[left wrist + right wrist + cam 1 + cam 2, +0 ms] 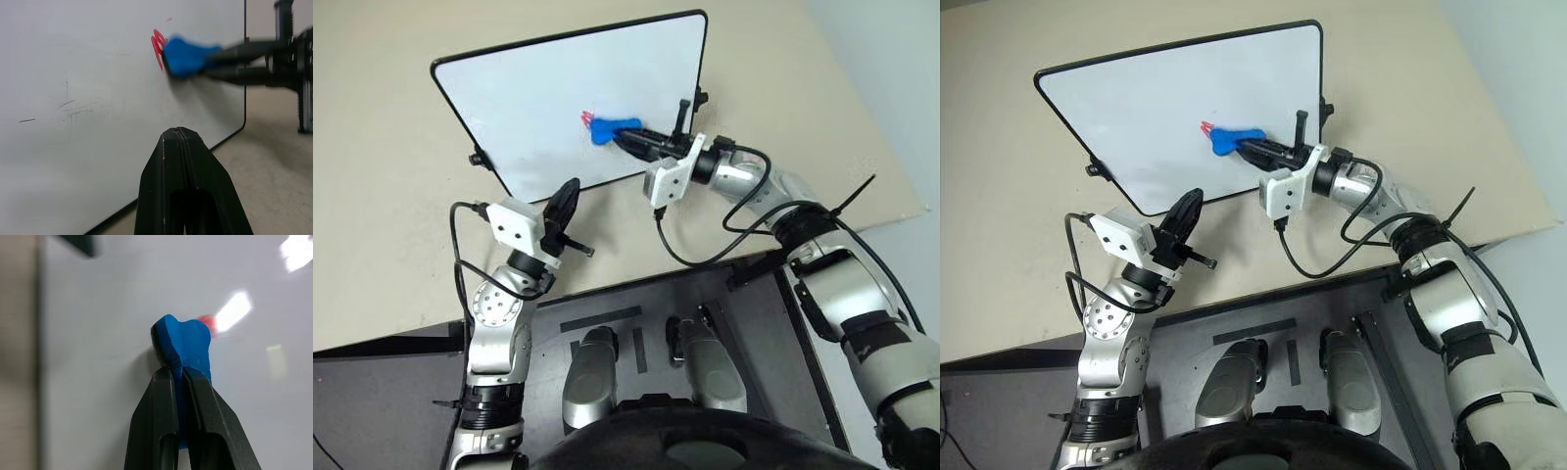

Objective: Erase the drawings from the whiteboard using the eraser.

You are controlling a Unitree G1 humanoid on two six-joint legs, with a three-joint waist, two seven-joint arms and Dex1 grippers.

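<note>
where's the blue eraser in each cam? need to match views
Left eye: eraser mid-board, right of centre.
Right eye: eraser same spot on the whiteboard.
Left wrist: upper middle, held from the side.
Right wrist: centre, between the right gripper fingers.
Shared landmark: red drawings touching the eraser's tip.

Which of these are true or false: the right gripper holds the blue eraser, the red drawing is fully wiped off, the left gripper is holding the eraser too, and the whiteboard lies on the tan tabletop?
1. The right gripper is shut on the blue eraser. True.
2. The red drawing is fully wiped off. False: red loops still show beside the eraser's tip.
3. The left gripper is holding the eraser too. False: it is shut, empty, at the whiteboard's near edge.
4. The whiteboard lies on the tan tabletop. False: it stands upright on it.
</note>
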